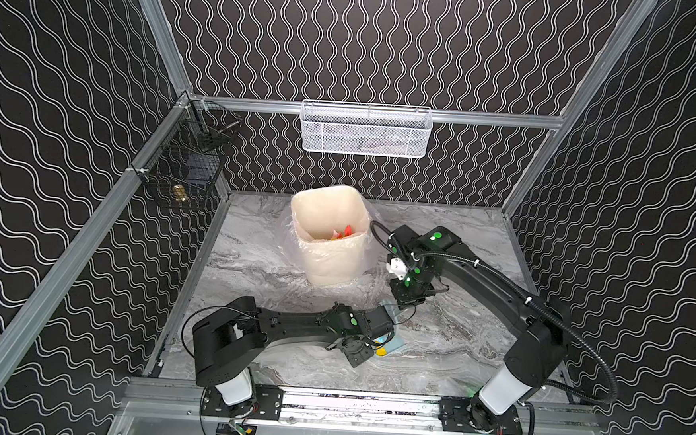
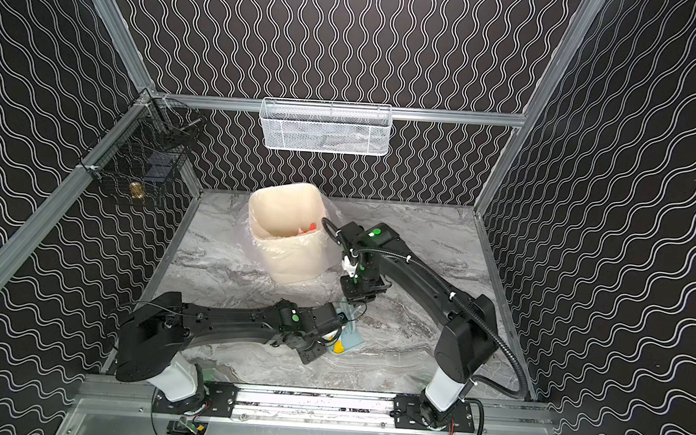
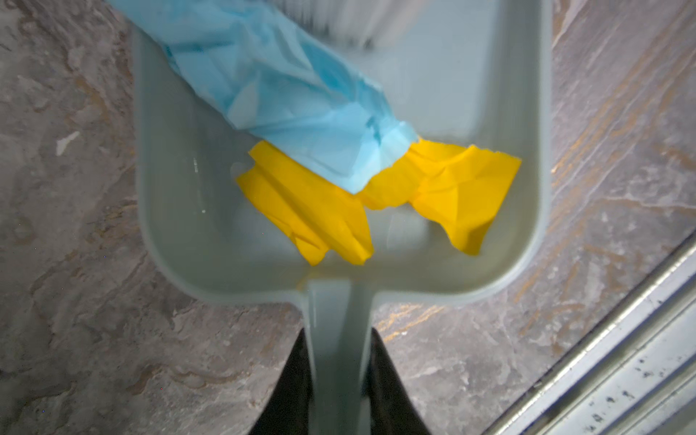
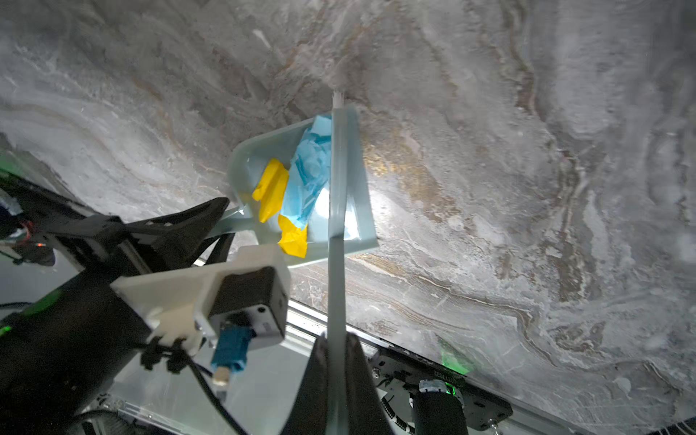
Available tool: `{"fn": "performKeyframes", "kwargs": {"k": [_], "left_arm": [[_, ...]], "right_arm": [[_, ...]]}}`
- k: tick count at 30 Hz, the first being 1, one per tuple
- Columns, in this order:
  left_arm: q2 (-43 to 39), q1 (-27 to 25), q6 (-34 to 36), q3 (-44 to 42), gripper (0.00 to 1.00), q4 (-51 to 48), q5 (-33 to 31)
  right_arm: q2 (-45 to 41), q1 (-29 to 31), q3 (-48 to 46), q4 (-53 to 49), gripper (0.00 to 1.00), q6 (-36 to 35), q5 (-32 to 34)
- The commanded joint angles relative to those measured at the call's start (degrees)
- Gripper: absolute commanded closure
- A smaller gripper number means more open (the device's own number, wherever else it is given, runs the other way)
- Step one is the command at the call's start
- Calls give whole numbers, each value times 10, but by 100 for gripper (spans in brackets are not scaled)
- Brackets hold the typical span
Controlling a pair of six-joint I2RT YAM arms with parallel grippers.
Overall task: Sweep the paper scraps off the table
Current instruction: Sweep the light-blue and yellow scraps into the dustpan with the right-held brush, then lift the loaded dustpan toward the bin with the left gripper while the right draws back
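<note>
Grey-and-white marbled surface (image 1: pixel 474 359), dark-veined and railed in aluminium, lies under everything, yet the paper scraps in play are off it, inside the pan. A long, wrinkly light blue wad (image 3: pixel 293 94) of thin tissue lies slantwise over crumpled yellow wads (image 3: pixel 309 203) that press against the closed back wall of a smooth, pale blue-grey plastic dustpan (image 3: pixel 470 75). Its straight handle (image 3: pixel 337 331) runs from that wall into the black left fingers (image 3: pixel 290 380), pinched close on either side of it. Across the pan's open mouth lies the long slim shaft of a pale blue hand brush (image 4: pixel 336 226), whitish bristles (image 3: pixel 339 22) at the lip, and the black right fingers (image 4: pixel 312 388) are fully closed on its end. Behind the dustpan, toward the back wall and well apart from it, stands a tall cream plastic bin (image 1: pixel 326 267) with a clear liner, red and orange scraps (image 1: pixel 344 231) already inside. The left arm holds the load, so I judge the coming move to be a lift and carry back to that bin, mouth tilted up, then a tip over the rim; such light paper would flutter out easily. Whether the pan touches the marble I cannot tell. No loose wads show on the bare marble in both top views, though the arms hide part of it.
</note>
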Motion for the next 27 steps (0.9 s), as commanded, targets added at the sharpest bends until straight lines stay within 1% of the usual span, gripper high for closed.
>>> {"fn": "performKeyframes", "kwargs": {"k": [1,9,15,16,19,27], "left_arm": [[-4,1,11,-6,98,18,-9],[-32,1,21,-24,98,44,-33],[-68,1,27,-21,98,47,-46],[-76,1,27,-19,98,45,-46],[-100,1,28,-3,97,27,-47],[-165,1,29,77,97,-80,-72]], "right_arm": [[-11,-20,2,-30,100,3,14],[-35,-80,9,-28,100,-13,11],[-55,-134,10,-7,100,-26,-14],[-58,-155,10,-4,100,-29,-19],[-69,-189,2,8,100,-37,-40],[-90,-258,-28,29,100,-63,-72]]}}
